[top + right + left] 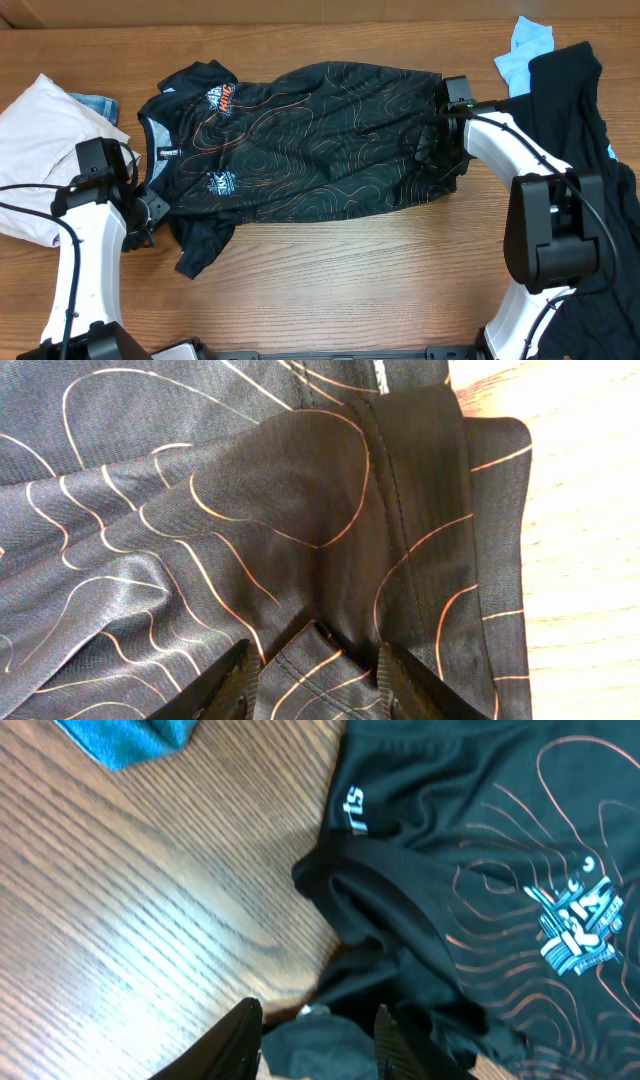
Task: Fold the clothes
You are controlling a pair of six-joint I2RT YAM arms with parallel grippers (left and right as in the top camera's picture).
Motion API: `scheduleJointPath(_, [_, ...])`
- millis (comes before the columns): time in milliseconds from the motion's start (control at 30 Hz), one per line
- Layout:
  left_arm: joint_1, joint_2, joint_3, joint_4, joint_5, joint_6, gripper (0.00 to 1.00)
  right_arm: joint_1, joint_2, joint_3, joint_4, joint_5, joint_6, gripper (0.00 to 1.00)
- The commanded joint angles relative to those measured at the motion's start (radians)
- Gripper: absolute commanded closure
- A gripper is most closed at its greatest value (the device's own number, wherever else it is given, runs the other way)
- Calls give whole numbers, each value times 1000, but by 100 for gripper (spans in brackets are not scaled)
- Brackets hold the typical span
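Shirt [300,140] flat mid-table [380,290], collar left, hem right. Left gripper [316,1038] open above bunched cloth by lower sleeve; right gripper [315,678] open at hem fold. Expect thin, limp, slippery jersey: weighs little, stretches, drags, creases. You should grip seams or doubled edges, lift both ends evenly, hold taut.
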Motion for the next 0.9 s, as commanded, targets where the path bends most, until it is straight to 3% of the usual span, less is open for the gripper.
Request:
scheduleJointPath(0, [0, 3, -64, 56, -7, -39, 56, -3, 7, -6, -2, -1, 5, 57])
scheduleJointPath(467, [0, 130, -110, 233, 90, -39, 55, -4, 7, -6, -3, -1, 5, 57])
scheduleJointPath(700, [0, 151, -108, 261, 123, -21, 96, -4, 7, -6, -3, -1, 5, 58])
scheduleJointPath(867, [0, 151, -108, 265, 123, 10, 96, -4, 7, -6, -3, -1, 5, 57])
